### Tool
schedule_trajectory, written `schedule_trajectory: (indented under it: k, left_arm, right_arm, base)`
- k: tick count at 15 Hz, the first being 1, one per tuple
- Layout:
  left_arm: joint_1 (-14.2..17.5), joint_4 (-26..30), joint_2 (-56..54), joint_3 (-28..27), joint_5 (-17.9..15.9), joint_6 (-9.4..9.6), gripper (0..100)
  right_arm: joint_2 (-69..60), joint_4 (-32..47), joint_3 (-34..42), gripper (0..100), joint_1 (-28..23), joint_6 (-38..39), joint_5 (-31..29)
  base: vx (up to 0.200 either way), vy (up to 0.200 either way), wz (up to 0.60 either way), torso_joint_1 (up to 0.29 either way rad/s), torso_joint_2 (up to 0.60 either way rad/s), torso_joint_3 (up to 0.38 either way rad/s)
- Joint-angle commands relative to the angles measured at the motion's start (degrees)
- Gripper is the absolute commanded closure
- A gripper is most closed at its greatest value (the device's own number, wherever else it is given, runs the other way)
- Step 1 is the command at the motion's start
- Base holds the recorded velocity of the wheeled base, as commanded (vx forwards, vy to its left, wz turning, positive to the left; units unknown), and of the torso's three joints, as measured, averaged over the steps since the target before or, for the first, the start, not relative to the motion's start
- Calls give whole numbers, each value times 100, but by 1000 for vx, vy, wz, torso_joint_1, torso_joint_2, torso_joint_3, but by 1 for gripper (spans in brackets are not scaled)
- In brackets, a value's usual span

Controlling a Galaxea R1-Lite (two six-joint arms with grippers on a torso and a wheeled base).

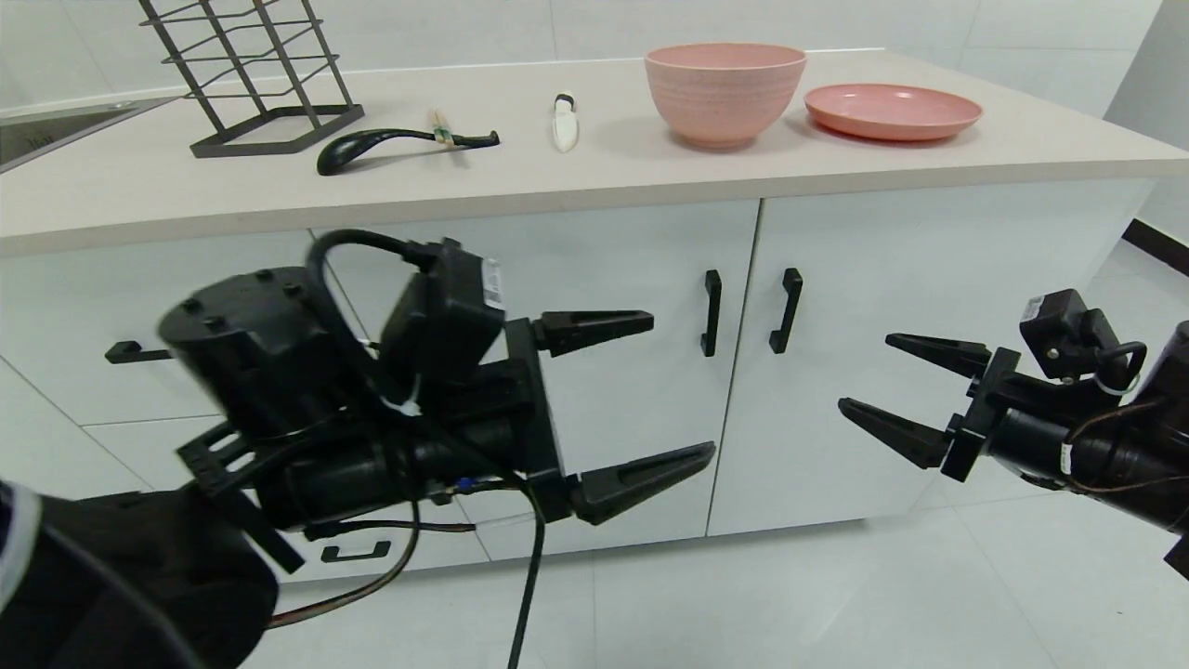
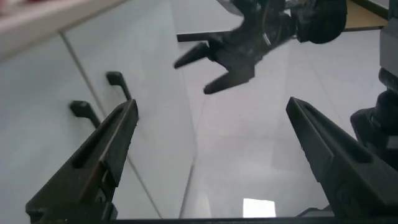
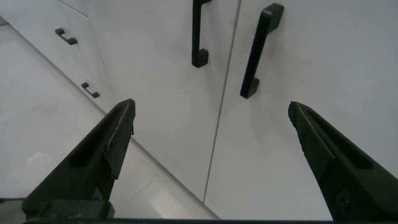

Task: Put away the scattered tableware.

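left gripper (image 1: 682, 385) agape — spoon (image 1: 344, 156) up on counter (image 1: 139, 190)

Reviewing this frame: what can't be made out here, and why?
Rack: top cut off by the head view's upper edge.
Sink: only a corner shows at the head view's left edge.
Pink bowl: its own wall hides the inside, head view.
Wooden piece at the black spoon: too small to identify, head view.
Cupboard doors: shut, hiding what is inside.
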Motion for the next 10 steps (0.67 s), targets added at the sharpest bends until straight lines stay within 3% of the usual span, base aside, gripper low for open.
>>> schedule_trajectory:
  k: [1,2,3,6,7,8,10]
  left_arm:
    - [-268,-180,902,-322,-25,-89,0]
    - [-295,-215,937,-331,-16,-124,0]
    - [-409,-488,1165,-480,11,-440,0]
    - [-409,-672,1622,-1183,-33,-484,0]
    - [-409,-628,1930,-1711,-69,-484,0]
    - [-409,-488,2079,-2009,-95,-484,0]
    - [-409,611,2036,-2466,-86,-458,0]
  right_arm:
    - [343,-50,-346,0,17,-4,133]
    - [378,-59,-398,0,17,-4,150]
    - [633,-77,-776,0,34,-4,300]
    - [1117,-156,-1110,0,43,-13,581]
    - [1372,-270,-1251,0,52,-65,722]
    - [1503,-288,-1348,0,78,-74,792]
    - [1723,-288,-1725,0,148,-74,792]
  base:
    - [0,0,0,0,0,0]
    - [0,0,0,0,0,0]
    - [0,0,0,0,0,0]
    - [0,0,0,0,0,0]
    - [0,0,0,0,0,0]
    - [0,0,0,0,0,0]
    - [0,0,0,0,0,0]
